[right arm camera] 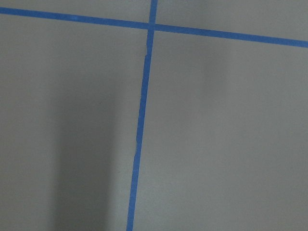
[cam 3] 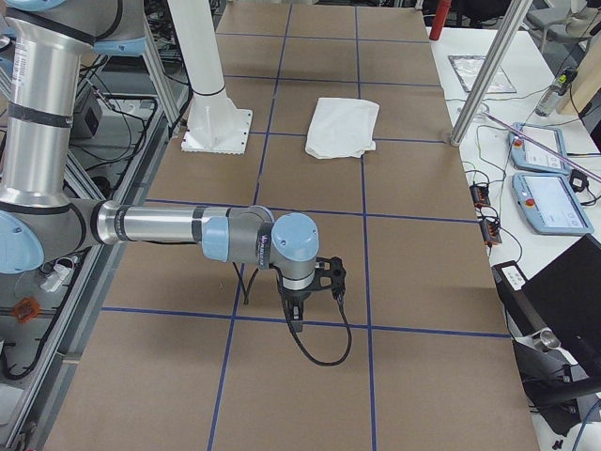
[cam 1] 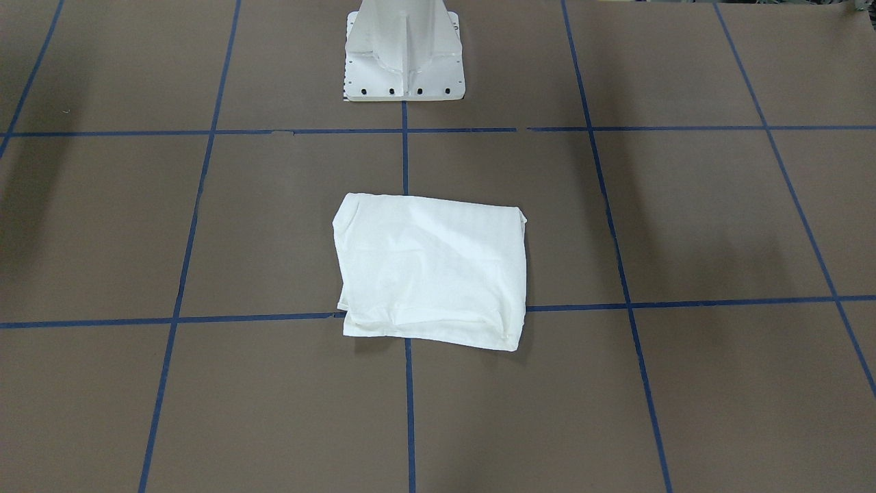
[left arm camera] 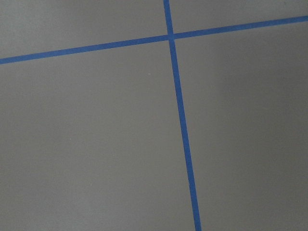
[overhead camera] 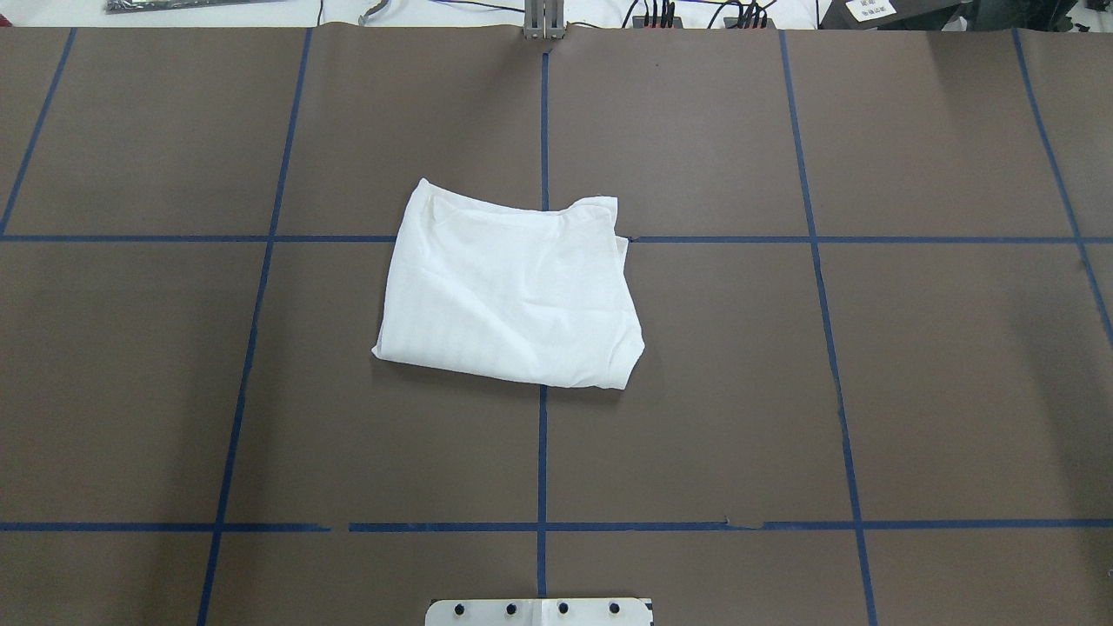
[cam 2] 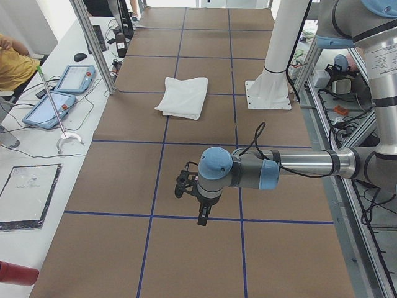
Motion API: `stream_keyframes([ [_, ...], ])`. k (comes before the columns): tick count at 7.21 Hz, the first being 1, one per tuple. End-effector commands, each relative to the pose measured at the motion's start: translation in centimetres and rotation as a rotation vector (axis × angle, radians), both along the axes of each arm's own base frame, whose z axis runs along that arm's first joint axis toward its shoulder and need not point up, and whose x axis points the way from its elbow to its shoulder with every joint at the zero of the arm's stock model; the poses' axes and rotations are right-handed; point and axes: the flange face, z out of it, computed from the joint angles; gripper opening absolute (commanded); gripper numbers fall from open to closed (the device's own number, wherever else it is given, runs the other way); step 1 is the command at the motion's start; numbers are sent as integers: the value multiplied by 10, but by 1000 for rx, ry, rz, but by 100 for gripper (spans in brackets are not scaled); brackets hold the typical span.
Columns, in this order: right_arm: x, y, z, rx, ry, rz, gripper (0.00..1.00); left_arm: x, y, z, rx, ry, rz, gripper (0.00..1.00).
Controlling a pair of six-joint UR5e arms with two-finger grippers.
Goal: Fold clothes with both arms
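Observation:
The clothes are one white shirt folded into a compact rectangle at the middle of the brown table, also seen as clothes, clothes and clothes. A white label shows on the black box. Both arms are pulled far back from it. The left arm hangs over the table's near end in the exterior left view, its gripper pointing down. The right arm does the same in the exterior right view, gripper down. I cannot tell whether either gripper is open or shut. Nothing touches the shirt.
A white metal base block stands behind the shirt. Blue tape lines grid the brown mat. Tablets and cables lie on the side bench, where a person's arm shows. Both wrist views show only bare mat and tape.

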Motion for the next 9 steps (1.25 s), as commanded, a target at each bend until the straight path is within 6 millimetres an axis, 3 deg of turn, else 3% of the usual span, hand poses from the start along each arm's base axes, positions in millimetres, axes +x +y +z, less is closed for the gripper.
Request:
stream_keyframes([
  [1,-1,4,3,-5,-2,-2,100,-1,-32,-14,50,-8,5,100],
  [9,-1,1,-4,9,-3,-1,100,0,-38,-20,69,-11,11,100],
])
